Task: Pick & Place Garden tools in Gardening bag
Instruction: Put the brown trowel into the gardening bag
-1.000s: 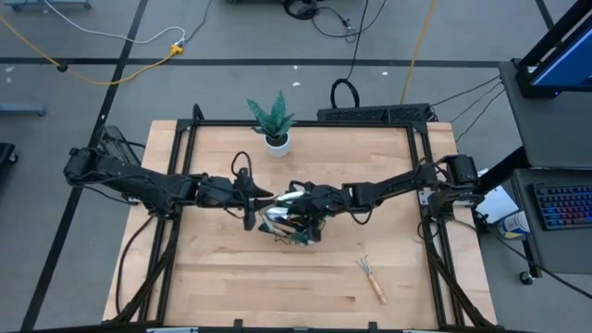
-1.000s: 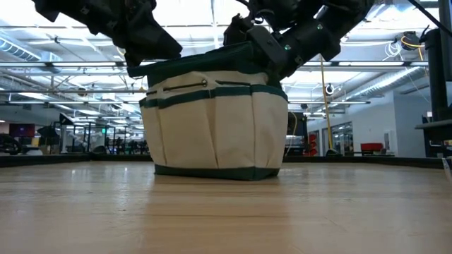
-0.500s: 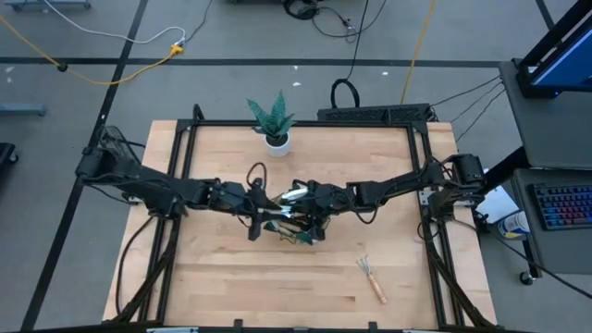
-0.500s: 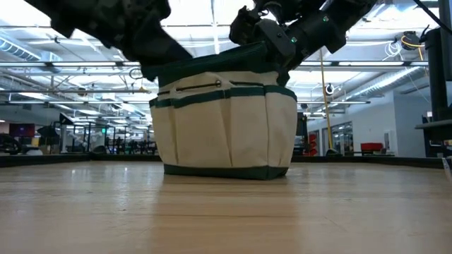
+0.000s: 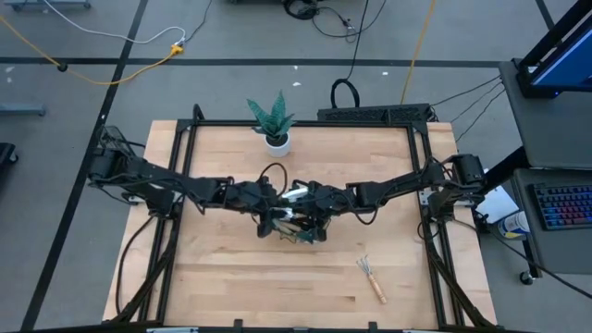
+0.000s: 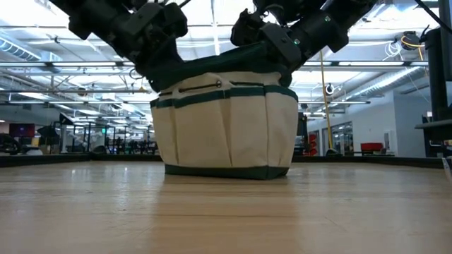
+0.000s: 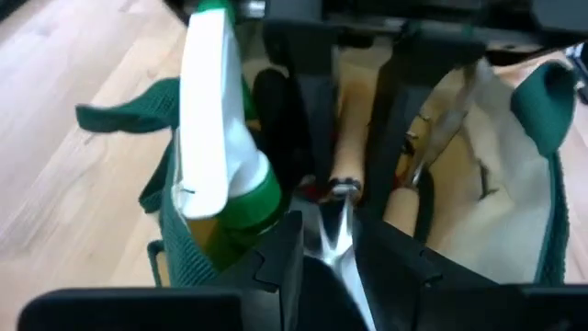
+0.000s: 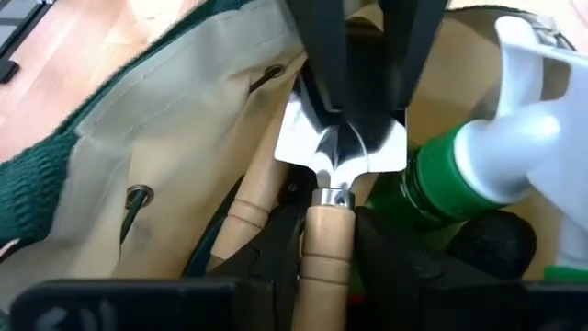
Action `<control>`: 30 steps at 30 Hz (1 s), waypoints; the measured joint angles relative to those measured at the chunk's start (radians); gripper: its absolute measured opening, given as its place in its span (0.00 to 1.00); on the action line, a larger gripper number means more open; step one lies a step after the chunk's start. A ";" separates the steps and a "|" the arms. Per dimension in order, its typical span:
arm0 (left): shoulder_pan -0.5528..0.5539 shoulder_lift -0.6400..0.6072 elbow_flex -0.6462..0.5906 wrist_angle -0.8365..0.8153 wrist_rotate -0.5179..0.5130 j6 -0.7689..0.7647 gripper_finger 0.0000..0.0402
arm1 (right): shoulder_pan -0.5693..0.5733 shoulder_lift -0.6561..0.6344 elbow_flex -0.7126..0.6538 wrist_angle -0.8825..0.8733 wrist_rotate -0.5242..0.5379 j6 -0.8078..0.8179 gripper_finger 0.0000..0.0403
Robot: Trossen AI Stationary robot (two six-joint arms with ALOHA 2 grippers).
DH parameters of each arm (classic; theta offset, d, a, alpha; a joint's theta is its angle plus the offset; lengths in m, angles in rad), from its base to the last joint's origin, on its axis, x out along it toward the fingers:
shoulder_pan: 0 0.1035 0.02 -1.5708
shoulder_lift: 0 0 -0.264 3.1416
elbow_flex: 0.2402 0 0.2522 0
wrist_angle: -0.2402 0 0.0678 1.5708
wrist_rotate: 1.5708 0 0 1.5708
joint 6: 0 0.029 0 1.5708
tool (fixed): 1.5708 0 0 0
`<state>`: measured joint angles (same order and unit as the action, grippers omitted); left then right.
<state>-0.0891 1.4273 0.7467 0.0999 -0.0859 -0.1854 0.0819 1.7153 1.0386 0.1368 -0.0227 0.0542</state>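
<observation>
A wooden-handled trowel is being held over the open mouth of the gardening bag, which is standing at the middle of the table. The tool is being gripped by both arms at once: the right gripper is being kept clamped on the handle just below the metal ferrule, while the left gripper is being kept clamped on the wide part of the blade. In the high view, the two grippers are meeting above the bag.

A green spray bottle and other wooden handles are already standing inside the bag. One hand rake is lying on the table, well apart from the bag, near the front right.

Handling judgement: the trowel is being treated as a stiff, fairly light tool. The polished blade is likely slippery, so the wooden handle near the ferrule is being preferred as the hold. The bag is of soft fabric, and its rim may be pushed aside or folded if pressed. The remaining rake is best taken at mid-handle, clear of the thin tines.
</observation>
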 joint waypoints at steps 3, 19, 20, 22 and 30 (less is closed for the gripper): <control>0.007 -0.001 0.002 -0.036 0.015 0.000 0.25 | 0.016 -0.003 0.000 0.004 0.010 -0.048 0.23; 0.009 -0.002 0.000 -0.079 0.004 0.001 0.25 | 0.113 -0.115 0.001 0.010 0.092 -0.120 0.26; 0.009 -0.002 0.000 -0.072 0.004 0.001 0.25 | 0.123 -0.114 0.001 0.007 0.088 -0.120 0.26; 0.009 -0.002 -0.001 -0.065 0.004 0.001 0.25 | 0.139 -0.114 0.001 0.007 0.047 -0.119 0.27; 0.009 -0.002 0.007 -0.048 0.006 0.001 0.25 | 0.178 -0.115 0.001 0.022 0.102 -0.034 0.27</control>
<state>-0.0799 1.4258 0.7536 0.0523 -0.0797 -0.1848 0.2595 1.6001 1.0393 0.1591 0.0791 0.0202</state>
